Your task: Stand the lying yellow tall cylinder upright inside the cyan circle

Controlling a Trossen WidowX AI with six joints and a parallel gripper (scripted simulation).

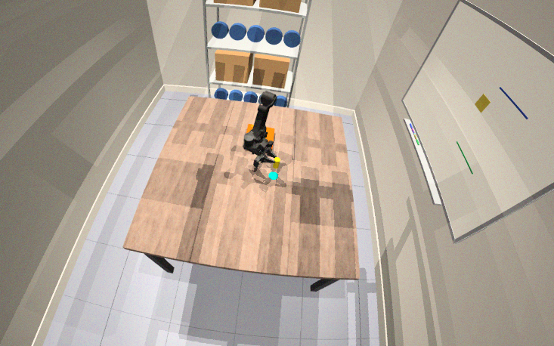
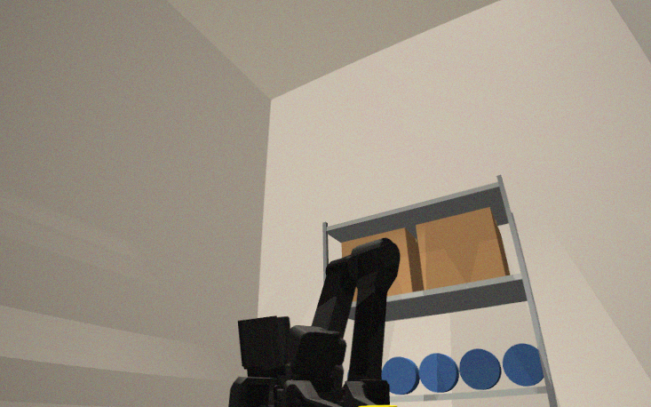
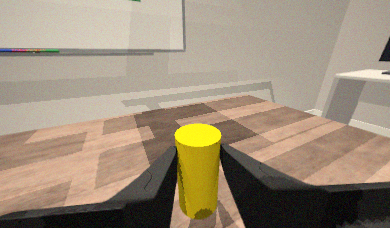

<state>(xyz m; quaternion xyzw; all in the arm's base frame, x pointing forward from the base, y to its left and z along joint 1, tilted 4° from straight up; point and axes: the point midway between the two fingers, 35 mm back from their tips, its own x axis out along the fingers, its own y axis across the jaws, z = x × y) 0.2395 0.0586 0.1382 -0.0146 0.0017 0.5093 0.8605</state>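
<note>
Yellow and smooth-sided, the tall cylinder (image 1: 277,162) (image 3: 198,172) stands upright in my claw (image 1: 267,164) (image 3: 198,150), its round top face bright and a small dark patch low on its side. The claw is partly open, its two fingers closed on the cylinder's opposite sides. Taking the cyan circle (image 1: 273,175) as my landmark, I see the cylinder near it, on the side toward the orange patch (image 1: 267,134) under the arm (image 1: 261,118); I can't tell how high the cylinder's bottom sits. From the circle, the tabletop's (image 1: 235,223) front edge lies well apart, with wide room that way, and both side edges are well apart too.
</note>
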